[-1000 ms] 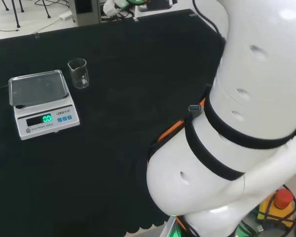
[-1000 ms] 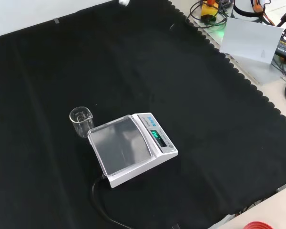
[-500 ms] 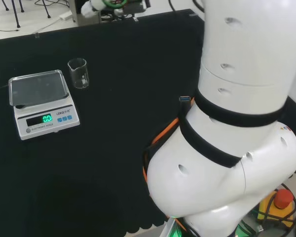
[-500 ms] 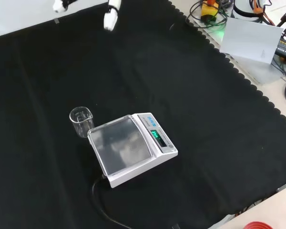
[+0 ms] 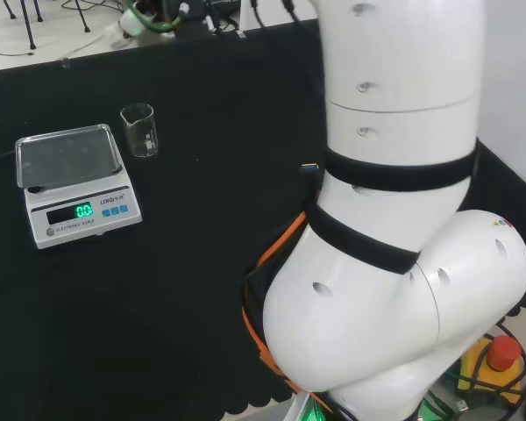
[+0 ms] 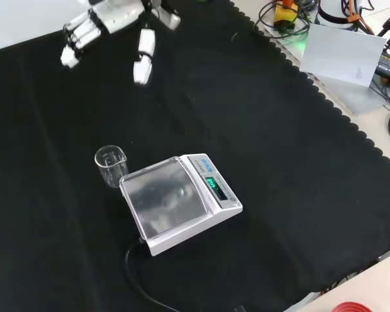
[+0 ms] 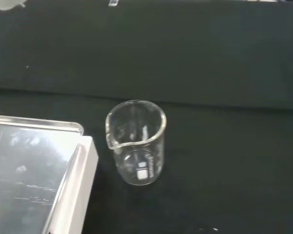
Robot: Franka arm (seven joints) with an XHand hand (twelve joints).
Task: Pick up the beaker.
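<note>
A small clear glass beaker stands upright on the black cloth, close beside the far corner of a white scale. In the head view the beaker is just right of the scale's pan. The wrist view has the beaker near its centre, spout turned toward the scale, and it looks empty. The hand hangs at the top of the front view, well above and beyond the beaker, apart from it. It is open, with its fingers spread from the thumb and nothing held.
The scale's display is lit green, and its black cable trails toward the front edge. The arm's white links rise at the right of the head view. Cables and boxes lie beyond the cloth's scalloped edge.
The hand has come down into the front view from its top edge toward the beaker. In the head view the arm's links have swung left. Beaker and scale have not moved.
</note>
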